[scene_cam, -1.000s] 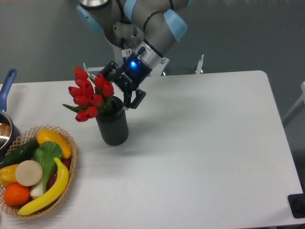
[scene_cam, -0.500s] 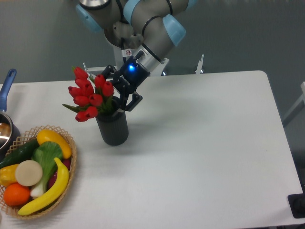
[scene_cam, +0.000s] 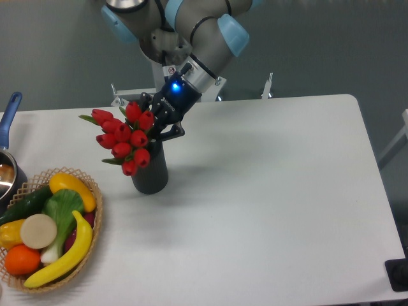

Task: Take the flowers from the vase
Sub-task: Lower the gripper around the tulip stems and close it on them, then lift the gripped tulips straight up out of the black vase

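The flowers (scene_cam: pixel 125 138), a bunch of red tulip buds with green leaves, stand in the dark grey ribbed vase (scene_cam: pixel 150 174) at the table's left middle. The bunch leans to the left and hangs over the vase's front-left rim. My gripper (scene_cam: pixel 159 129) reaches down from the upper right to the vase mouth, and its black fingers are closed on the stems just behind the buds. The stems themselves are hidden by the buds and the fingers. The vase stands upright on the table.
A woven wicker basket (scene_cam: pixel 97 213) with banana, orange, cucumber and other produce sits at the front left. A pot with a blue handle (scene_cam: pixel 9 109) is at the left edge. The arm's base and a metal frame (scene_cam: pixel 269 85) stand behind the table's far edge.
The gripper moved left into the bunch and its fingers closed on the stems. The flowers tipped further forward. The vase shifted slightly left.
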